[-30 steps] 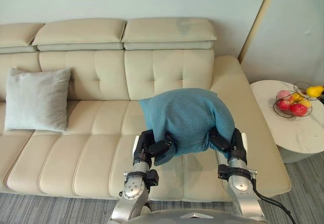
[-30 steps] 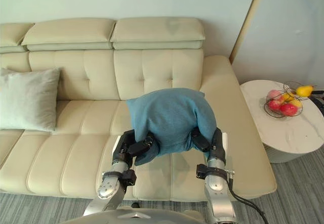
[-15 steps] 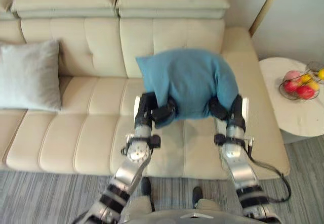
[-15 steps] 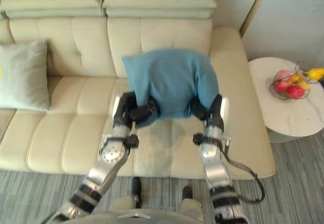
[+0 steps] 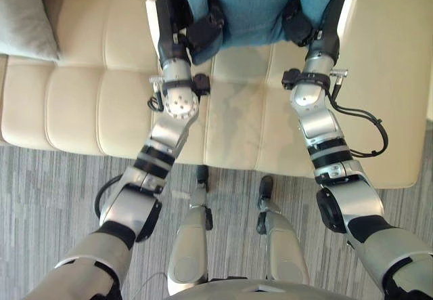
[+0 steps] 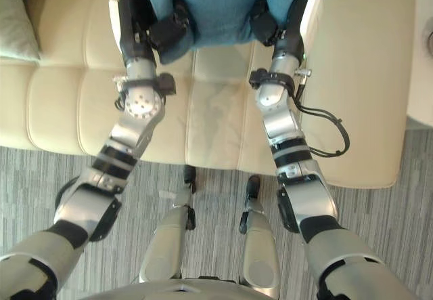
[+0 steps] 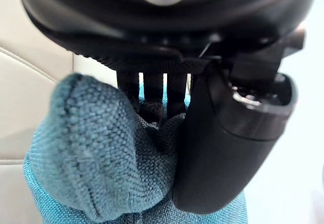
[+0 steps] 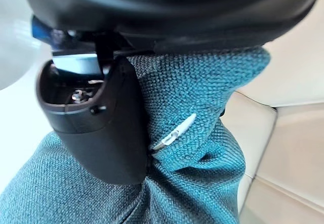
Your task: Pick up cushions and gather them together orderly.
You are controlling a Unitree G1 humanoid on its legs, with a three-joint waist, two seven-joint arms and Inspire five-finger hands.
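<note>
At far left, a pale grey cushion point(image 5: 15, 12) sat on the cream sofa point(image 5: 74, 103). The left hand point(image 5: 177, 17) was closed on the lower left corner of the blue cushion point(image 5: 254, 5), with thumb and fingers pinching a bunched fold of its coarse teal woven cover. The cushion was held over the sofa seat between both hands, its upper part cut off at the view's edge. The right hand point(image 5: 318, 21) clamped the lower right corner, its thumb pressed into the cloth beside a small white zip pull point(image 8: 174, 131).
</note>
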